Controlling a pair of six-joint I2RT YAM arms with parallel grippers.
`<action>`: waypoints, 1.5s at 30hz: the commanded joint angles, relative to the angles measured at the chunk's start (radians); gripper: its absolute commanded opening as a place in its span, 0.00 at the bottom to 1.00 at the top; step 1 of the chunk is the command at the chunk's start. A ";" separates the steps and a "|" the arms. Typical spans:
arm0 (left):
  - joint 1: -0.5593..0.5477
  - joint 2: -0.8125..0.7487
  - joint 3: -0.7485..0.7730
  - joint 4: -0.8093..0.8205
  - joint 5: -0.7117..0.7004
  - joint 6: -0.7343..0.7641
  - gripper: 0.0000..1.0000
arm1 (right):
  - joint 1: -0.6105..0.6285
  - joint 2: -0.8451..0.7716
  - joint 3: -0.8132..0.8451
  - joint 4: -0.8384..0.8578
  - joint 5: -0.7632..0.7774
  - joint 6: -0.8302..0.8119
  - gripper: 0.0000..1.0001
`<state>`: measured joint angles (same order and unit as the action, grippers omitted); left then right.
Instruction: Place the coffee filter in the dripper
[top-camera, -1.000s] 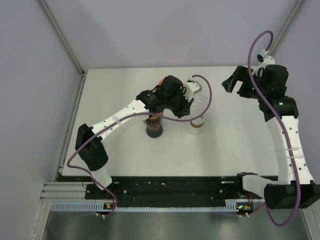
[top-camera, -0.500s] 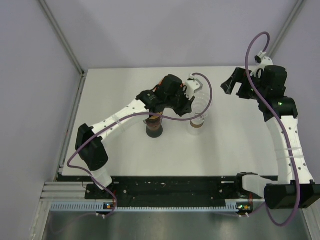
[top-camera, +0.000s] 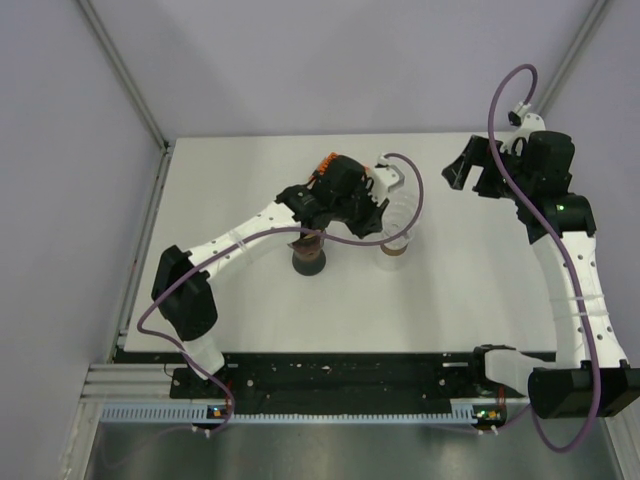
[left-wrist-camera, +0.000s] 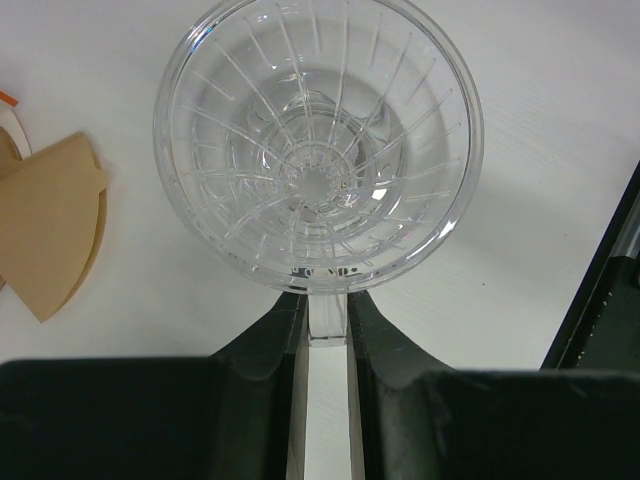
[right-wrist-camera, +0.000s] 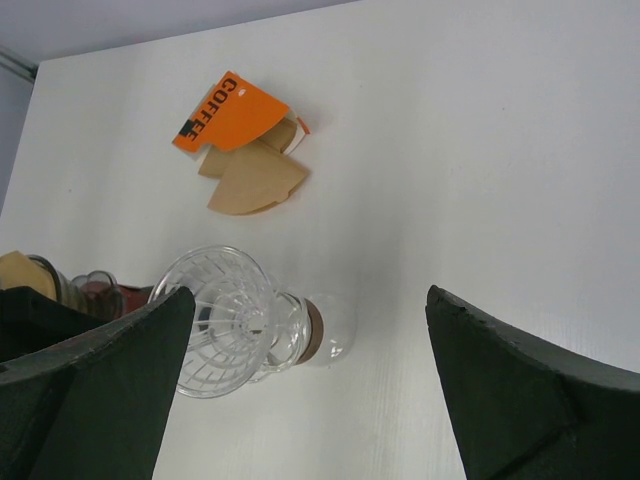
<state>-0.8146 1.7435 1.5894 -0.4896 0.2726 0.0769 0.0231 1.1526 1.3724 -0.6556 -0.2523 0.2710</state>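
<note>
Left gripper (left-wrist-camera: 326, 305) pinches the dripper (left-wrist-camera: 318, 150) by its handle (left-wrist-camera: 327, 325) — bowl empty, filter (left-wrist-camera: 50, 235) seemingly loose on table (left-wrist-camera: 560, 100) — you've all the placing left.

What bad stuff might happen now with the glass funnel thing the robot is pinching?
1. The left gripper pinches only the thin handle of the glass dripper in its jaws. It might slip or tip, and glass can crack.
2. The paper filters poke out of the orange pack, apart from the dripper. The right gripper is open and away from them. Thin paper might be hard to grab, or several may come together.
</note>
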 joint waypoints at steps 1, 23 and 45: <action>0.012 -0.013 -0.003 0.086 0.023 -0.008 0.00 | -0.003 -0.021 0.016 0.017 -0.001 -0.019 0.98; 0.012 -0.053 -0.052 0.051 0.017 -0.014 0.44 | -0.003 -0.028 0.010 0.011 -0.007 -0.041 0.99; 0.020 -0.159 0.305 -0.334 -0.062 0.126 0.73 | -0.003 0.088 0.120 0.010 -0.134 -0.059 0.98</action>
<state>-0.8032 1.6703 1.8046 -0.7280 0.2882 0.1505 0.0231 1.1896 1.4097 -0.6678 -0.3099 0.2333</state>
